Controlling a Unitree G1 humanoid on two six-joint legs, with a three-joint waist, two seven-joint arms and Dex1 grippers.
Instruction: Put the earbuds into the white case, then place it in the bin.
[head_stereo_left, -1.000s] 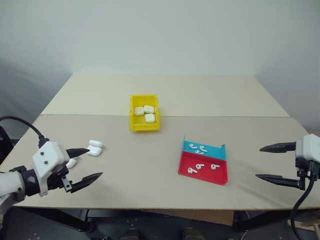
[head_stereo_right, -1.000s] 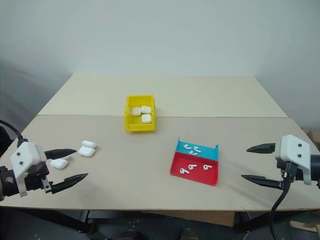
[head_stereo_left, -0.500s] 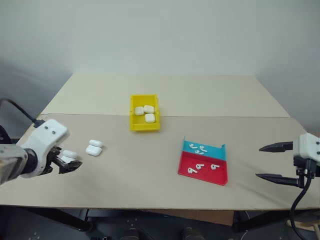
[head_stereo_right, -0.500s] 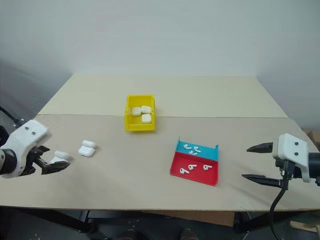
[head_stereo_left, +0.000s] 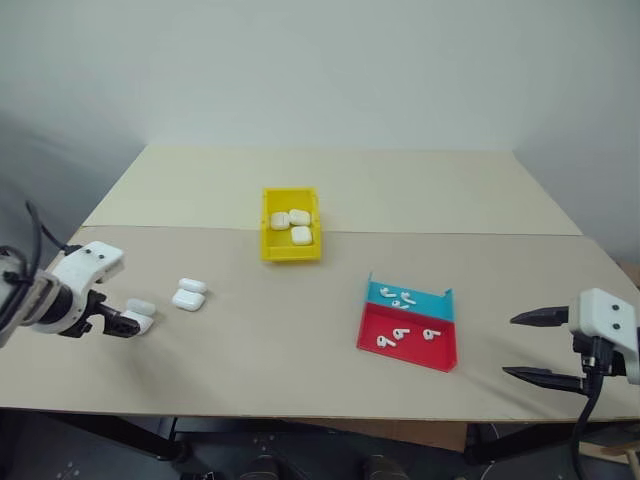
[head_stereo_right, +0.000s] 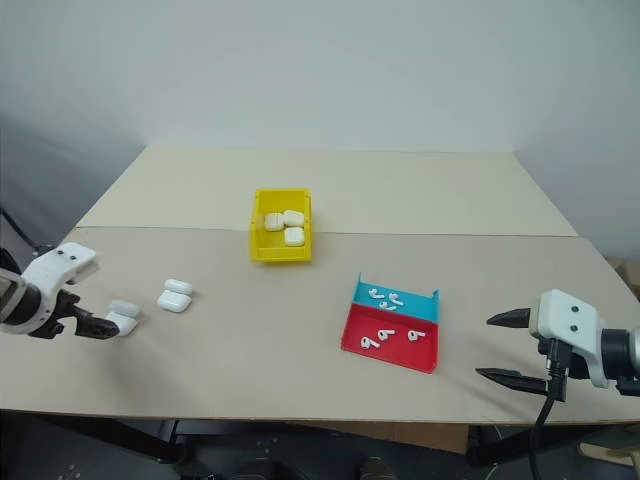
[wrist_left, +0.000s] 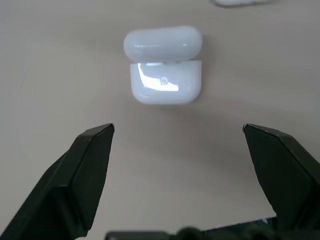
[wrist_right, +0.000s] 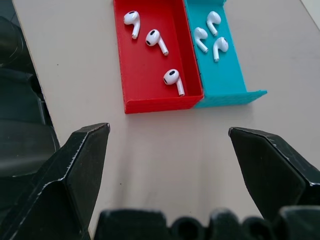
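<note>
Hovering left gripper (wrist_left: 177, 132), jaws wide | white case (wrist_left: 164, 81) lid open

Both head eyes look down over the whole bench (head_stereo_left: 300, 350); each wrist camera looks closely along its own tool.

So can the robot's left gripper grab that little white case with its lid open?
Probably yes. The left gripper is open and pointing at the small glossy white open case, which lies on the bare beige table with nothing between them.
</note>
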